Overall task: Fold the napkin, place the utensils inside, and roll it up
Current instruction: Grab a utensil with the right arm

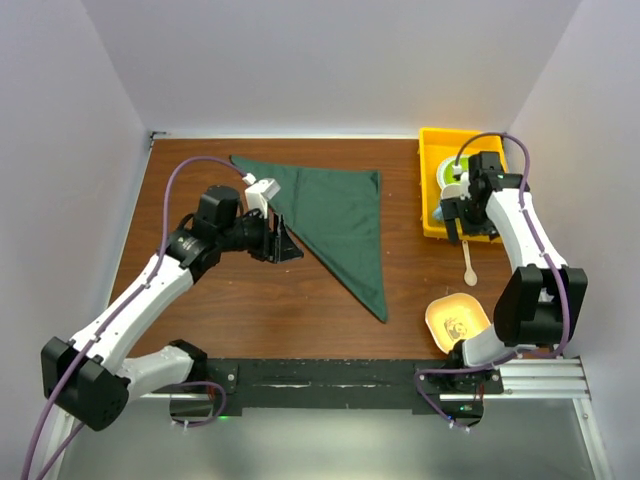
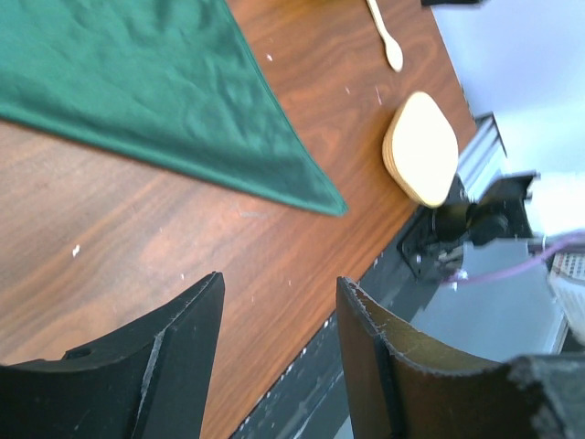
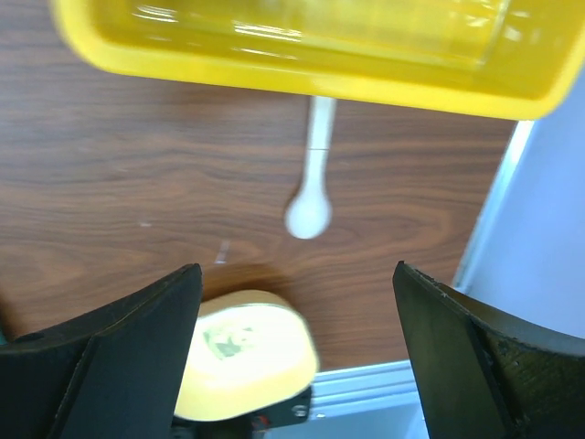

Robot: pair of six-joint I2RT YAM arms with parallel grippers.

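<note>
The dark green napkin (image 1: pixel 335 215) lies folded into a triangle on the brown table, its point toward the near edge. My left gripper (image 1: pixel 287 245) hovers by the napkin's left slanted edge, open and holding nothing. In the left wrist view the napkin (image 2: pixel 137 82) fills the upper left, beyond the open left gripper (image 2: pixel 279 283). A pale spoon (image 1: pixel 468 262) lies on the table just in front of the yellow tray (image 1: pixel 432 205). My right gripper (image 1: pixel 468 232) is above the spoon's handle end. In the right wrist view the right gripper (image 3: pixel 297 270) stands wide open, with the spoon (image 3: pixel 311 206) beyond it.
A small pale yellow bowl (image 1: pixel 457 320) sits near the right arm's base, also seen as the bowl (image 2: pixel 420 146) and the bowl (image 3: pixel 247 352). The yellow tray (image 3: pixel 302 64) holds a green and white item (image 1: pixel 447 175). Walls close in the table on three sides.
</note>
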